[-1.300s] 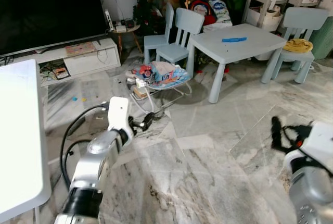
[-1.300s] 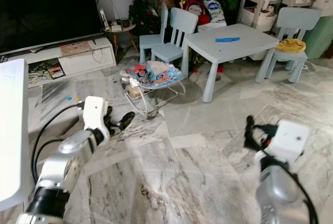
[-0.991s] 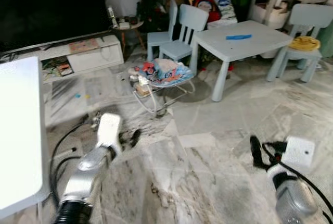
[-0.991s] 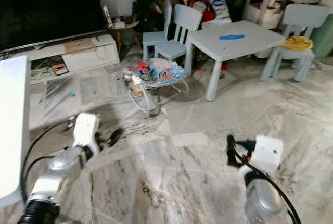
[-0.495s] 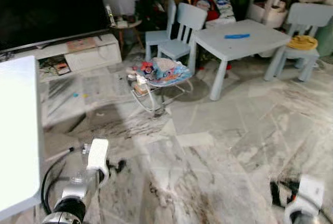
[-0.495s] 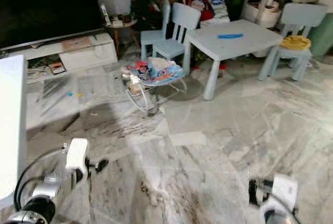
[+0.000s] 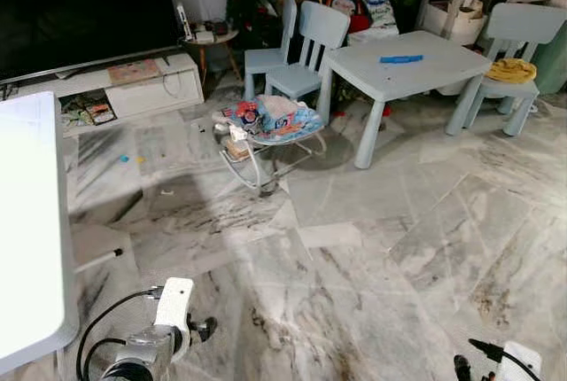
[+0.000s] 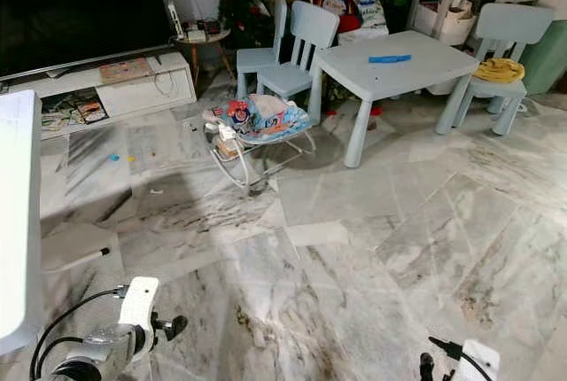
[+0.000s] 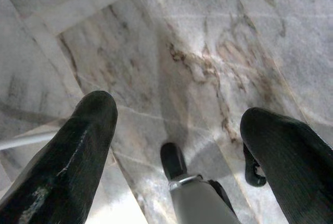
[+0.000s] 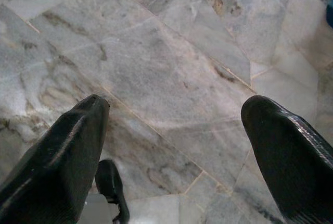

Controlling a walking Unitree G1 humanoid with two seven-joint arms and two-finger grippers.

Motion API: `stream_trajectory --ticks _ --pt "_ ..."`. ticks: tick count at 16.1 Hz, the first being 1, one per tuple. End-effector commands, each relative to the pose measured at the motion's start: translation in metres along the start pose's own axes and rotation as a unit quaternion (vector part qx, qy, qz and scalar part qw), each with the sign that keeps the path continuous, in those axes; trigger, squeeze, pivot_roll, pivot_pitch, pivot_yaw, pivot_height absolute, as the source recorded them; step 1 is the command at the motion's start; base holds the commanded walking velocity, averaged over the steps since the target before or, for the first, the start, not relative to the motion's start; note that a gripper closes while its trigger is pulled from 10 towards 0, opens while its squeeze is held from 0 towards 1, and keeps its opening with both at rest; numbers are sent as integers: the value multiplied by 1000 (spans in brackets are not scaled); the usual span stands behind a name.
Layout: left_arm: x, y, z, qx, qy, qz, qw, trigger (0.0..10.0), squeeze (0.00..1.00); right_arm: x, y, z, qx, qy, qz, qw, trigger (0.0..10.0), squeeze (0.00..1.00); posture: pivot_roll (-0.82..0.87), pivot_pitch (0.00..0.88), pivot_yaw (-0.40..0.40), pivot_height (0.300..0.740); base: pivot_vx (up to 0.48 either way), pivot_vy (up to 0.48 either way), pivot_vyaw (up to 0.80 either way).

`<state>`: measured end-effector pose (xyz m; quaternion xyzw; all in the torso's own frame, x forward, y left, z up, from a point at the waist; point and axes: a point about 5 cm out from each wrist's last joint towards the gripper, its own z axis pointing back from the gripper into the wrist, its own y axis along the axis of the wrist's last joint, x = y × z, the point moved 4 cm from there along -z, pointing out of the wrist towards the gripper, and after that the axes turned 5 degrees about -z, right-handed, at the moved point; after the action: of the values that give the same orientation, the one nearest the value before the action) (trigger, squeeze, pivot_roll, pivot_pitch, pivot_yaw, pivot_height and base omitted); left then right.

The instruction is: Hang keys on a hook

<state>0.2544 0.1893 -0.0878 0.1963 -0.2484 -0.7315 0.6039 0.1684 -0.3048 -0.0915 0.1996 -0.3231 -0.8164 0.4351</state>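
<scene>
My left gripper hangs low at my left side, well above the marble floor. In the left wrist view its two black fingers stand wide apart with only floor between them. My right gripper hangs low at my right side, at the bottom edge of the head views. The right wrist view shows its fingers also spread wide over bare marble, holding nothing.
A white table stands close on my left. Ahead lie a baby bouncer, a pale blue children's table with matching chairs, a low TV stand and toy clutter along the back wall. Open marble floor stretches between.
Both arms have dropped from raised in front of me to hanging low at my sides. The head view has shifted slightly.
</scene>
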Motion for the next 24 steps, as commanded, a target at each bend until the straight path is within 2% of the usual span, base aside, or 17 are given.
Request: stream_trajectory --ticks 1,3,4,5,7,9,10,11,12,13,14,15,16,17,19,22,24 --pt "-1 18 -1 22 6 -4 1000 10000 0 -4 10 -4 17 6 4 1000 10000 0 -66 0 -7 740 0 0 0" --pt "-6 35 -1 46 24 -12 999 10000 0 -4 27 -6 53 3 14 998 10000 0 -52 0 -9 740 0 0 0" --pt "-18 62 2 93 59 -9 994 10000 0 -5 54 -6 108 5 35 994 10000 0 -49 0 -5 740 0 0 0" --pt "-28 78 7 131 77 -11 988 10000 0 -8 76 -3 149 13 41 988 10000 0 -41 0 -3 740 0 0 0" --pt "-42 110 19 198 91 -14 976 10000 0 -22 123 11 243 48 60 967 10000 0 -26 0 -2 740 0 0 0" --pt "-43 135 28 250 79 -23 965 10000 0 -38 149 26 299 77 70 949 10000 0 -5 0 1 740 0 0 0" --pt "-34 159 42 319 60 -51 945 10000 0 -60 173 51 350 112 66 928 10000 0 21 0 -1 740 0 0 0" --pt "-31 166 49 342 61 -61 936 10000 0 -68 179 60 364 125 64 921 10000 0 28 0 0 740 0 0 0" --pt "-25 175 69 393 77 -89 912 10000 0 -87 188 83 388 158 74 905 10000 0 47 0 2 740 0 0 0" --pt "-19 176 79 410 77 -92 904 10000 0 -98 190 96 400 177 83 895 10000 0 69 0 -4 740 0 0 0" --pt "-15 176 84 418 77 -94 900 10000 0 -105 189 101 401 187 85 893 10000 0 78 0 -9 740 0 0 800" --pt "-2 181 98 440 78 -100 889 10000 0 -121 188 113 403 210 88 886 10000 0 83 0 -4 740 0 0 800" --pt "3 184 103 448 81 -99 885 10000 0 -124 188 118 403 215 83 886 10000 0 81 0 -1 740 0 0 800" --pt "9 187 104 448 71 -88 887 10000 0 -126 189 120 402 213 80 887 10000 0 81 0 -1 740 0 0 800" --pt "23 199 118 460 59 -98 880 10000 0 -131 191 131 399 210 65 890 10000 0 62 0 10 740 0 0 800" --pt "26 204 134 460 67 -108 879 10000 0 -135 192 146 395 216 51 891 10000 0 52 0 24 740 0 0 800" --pt "25 204 137 453 72 -108 882 10000 0 -140 193 154 390 229 39 891 10000 0 49 0 28 740 0 0 800"
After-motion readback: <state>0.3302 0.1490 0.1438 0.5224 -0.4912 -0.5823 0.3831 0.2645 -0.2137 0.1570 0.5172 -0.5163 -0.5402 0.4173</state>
